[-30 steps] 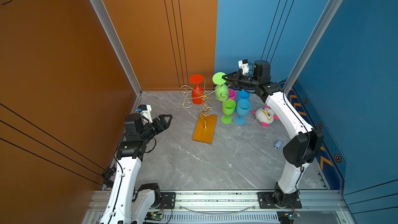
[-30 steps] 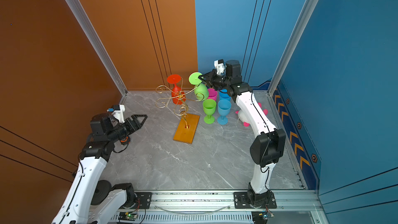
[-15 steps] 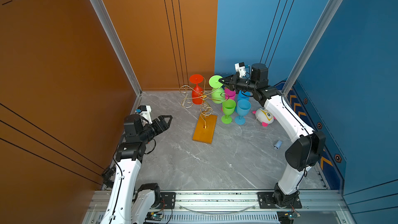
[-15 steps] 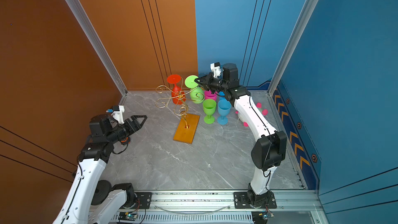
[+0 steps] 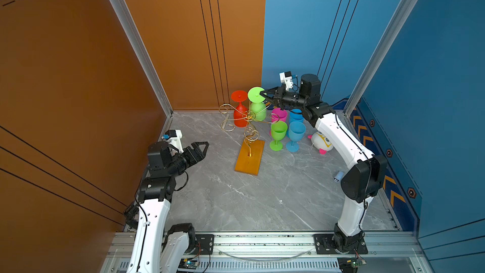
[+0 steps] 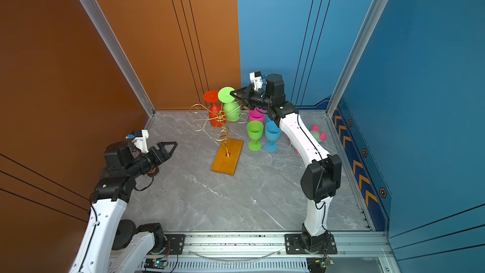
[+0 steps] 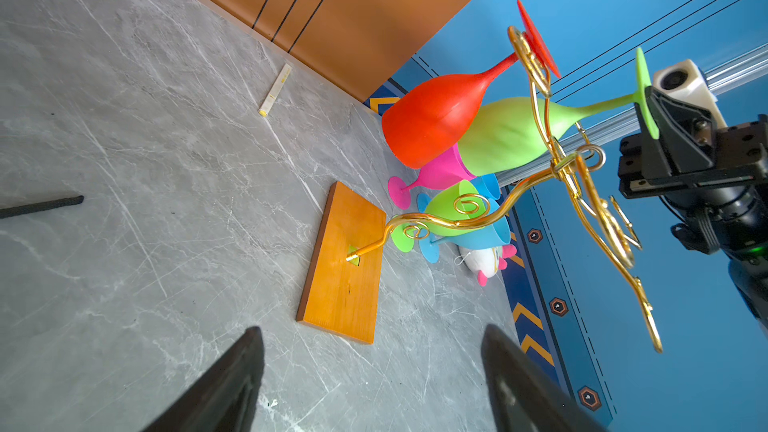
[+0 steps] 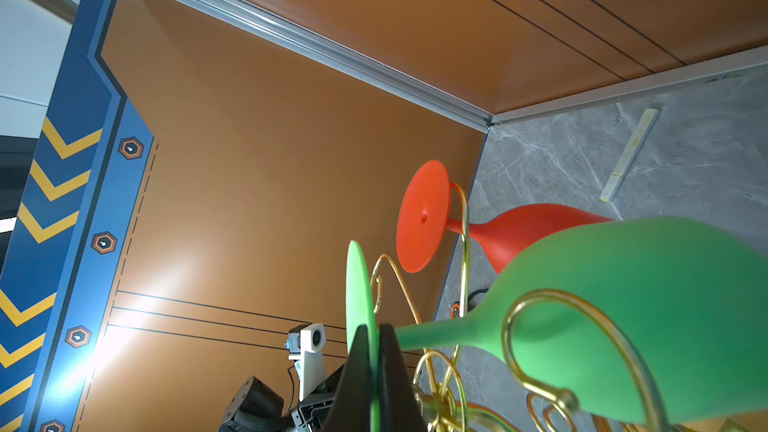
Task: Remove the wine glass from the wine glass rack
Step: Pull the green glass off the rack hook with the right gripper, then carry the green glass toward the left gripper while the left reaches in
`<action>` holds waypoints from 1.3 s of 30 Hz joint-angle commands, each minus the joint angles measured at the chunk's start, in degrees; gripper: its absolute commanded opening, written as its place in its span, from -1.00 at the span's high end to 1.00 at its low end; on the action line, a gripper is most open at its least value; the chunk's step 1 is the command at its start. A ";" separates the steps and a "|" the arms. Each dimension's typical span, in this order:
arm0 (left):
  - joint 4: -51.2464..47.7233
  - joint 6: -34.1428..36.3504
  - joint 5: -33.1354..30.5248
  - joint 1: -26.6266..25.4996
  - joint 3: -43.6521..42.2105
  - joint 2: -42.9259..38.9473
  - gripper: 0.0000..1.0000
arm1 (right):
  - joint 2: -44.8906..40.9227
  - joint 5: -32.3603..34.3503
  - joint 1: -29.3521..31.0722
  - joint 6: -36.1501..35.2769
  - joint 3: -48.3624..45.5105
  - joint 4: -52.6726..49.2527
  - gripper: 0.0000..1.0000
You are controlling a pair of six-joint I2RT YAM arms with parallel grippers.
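Green glass (image 5: 257, 108) hangs bowl-down and tilted at 1 o'clock of the rack (image 5: 248, 157) hub, with a red glass (image 5: 239, 115) at 11. Right claw (image 5: 263, 95) pinches the green foot's rim. Left claw (image 5: 204, 147) hovers spread wide and empty over the desk (image 5: 262, 200), at the rack's 8 o'clock.

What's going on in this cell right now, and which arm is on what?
The right gripper is shut on the round foot of the matte light green wine glass. The glass is upside down among the scroll arms of the gold wire rack with the orange-brown wooden base. A red wine glass hangs beside it. The left gripper is open and empty, hovering above the grey marbled table to the rack's side. Whether the green glass is clear of its arm cannot be told.
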 commanded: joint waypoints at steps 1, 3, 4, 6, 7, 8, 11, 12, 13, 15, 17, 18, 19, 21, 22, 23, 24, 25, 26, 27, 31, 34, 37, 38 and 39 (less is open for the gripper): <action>-1.91 2.68 2.11 0.56 1.55 -1.64 -0.70 | 2.18 -1.27 -0.25 1.00 3.07 3.32 1.00; -2.59 3.58 2.17 0.60 1.44 -2.54 -0.81 | 3.35 -1.27 -0.77 0.95 4.05 3.98 1.00; -2.94 3.93 2.14 0.60 1.48 -2.87 -0.83 | 3.63 -1.38 -1.08 0.99 4.26 4.71 1.00; -3.65 4.52 2.40 0.66 1.58 -3.48 -0.86 | 4.05 -1.36 -1.70 0.97 4.85 5.67 1.00; -3.68 4.69 2.67 0.67 1.54 -3.67 -0.87 | 4.27 -1.52 -2.07 1.13 4.99 6.37 1.00; -3.76 4.65 3.18 0.62 1.53 -3.87 -0.88 | 4.24 -1.70 -2.42 1.26 5.12 7.24 1.00; -3.78 4.72 4.69 0.72 1.36 -4.30 -0.89 | 3.95 -2.27 -3.55 0.91 5.52 8.08 1.00; -3.80 4.88 5.13 0.69 1.31 -4.51 -0.89 | 3.71 -2.47 -3.92 0.70 5.44 8.27 1.00; -3.79 4.92 5.58 0.69 1.15 -4.66 -0.89 | 3.39 -2.73 -4.22 0.42 5.41 8.36 1.00; -3.78 5.17 6.42 0.69 0.93 -4.93 -0.89 | 2.40 -3.01 -4.92 -0.34 5.01 8.07 1.00; -3.84 5.48 7.37 0.70 0.83 -5.11 -0.89 | 1.18 -3.03 -5.49 -1.45 4.33 7.12 1.00; -3.79 5.59 8.04 0.68 0.82 -5.19 -0.89 | 0.33 -2.86 -5.86 -2.17 3.60 6.52 1.00; -3.77 5.66 8.54 0.69 0.87 -5.20 -0.89 | -0.49 -2.69 -6.12 -2.79 2.87 5.88 1.00; -3.78 5.80 9.77 0.70 0.93 -5.35 -0.89 | -2.87 -2.10 -6.97 -4.81 0.84 3.93 1.00; -3.77 5.79 10.31 0.67 1.00 -5.37 -0.89 | -4.13 -1.70 -7.25 -6.16 -0.10 2.75 1.00; -3.80 5.79 10.96 0.62 1.10 -5.46 -0.89 | -5.69 -1.10 -7.52 -8.10 -1.14 1.12 1.00; -3.77 5.79 11.84 0.62 1.27 -5.52 -0.89 | -7.48 -0.38 -7.78 -10.21 -2.20 -0.70 1.00; -3.77 5.87 12.58 0.67 1.50 -5.57 -0.89 | -8.86 0.40 -8.03 -12.06 -2.85 -2.17 1.00; -3.77 6.00 13.62 0.60 1.68 -5.51 -0.89 | -10.42 1.11 -8.28 -14.12 -3.17 -4.17 1.00; -3.77 6.03 14.39 0.62 1.94 -5.50 -0.89 | -11.49 1.72 -8.55 -15.66 -3.06 -6.36 1.00; -3.84 5.71 17.85 0.58 2.79 -5.59 -0.88 | -17.61 5.31 -9.64 -23.18 -4.13 -15.58 1.00; -3.77 4.98 20.40 0.43 3.10 -5.82 -0.85 | -23.33 9.49 -9.60 -27.66 -7.66 -20.41 1.00; -3.68 4.02 22.91 0.30 3.19 -6.15 -0.83 | -29.22 12.68 -9.25 -30.55 -13.89 -23.64 1.00; -3.60 3.70 23.70 0.20 3.22 -6.25 -0.82 | -31.43 13.71 -9.14 -31.34 -15.84 -24.48 1.00; -3.52 3.37 24.23 0.07 3.20 -6.33 -0.82 | -33.15 14.45 -8.94 -31.94 -17.20 -25.27 1.00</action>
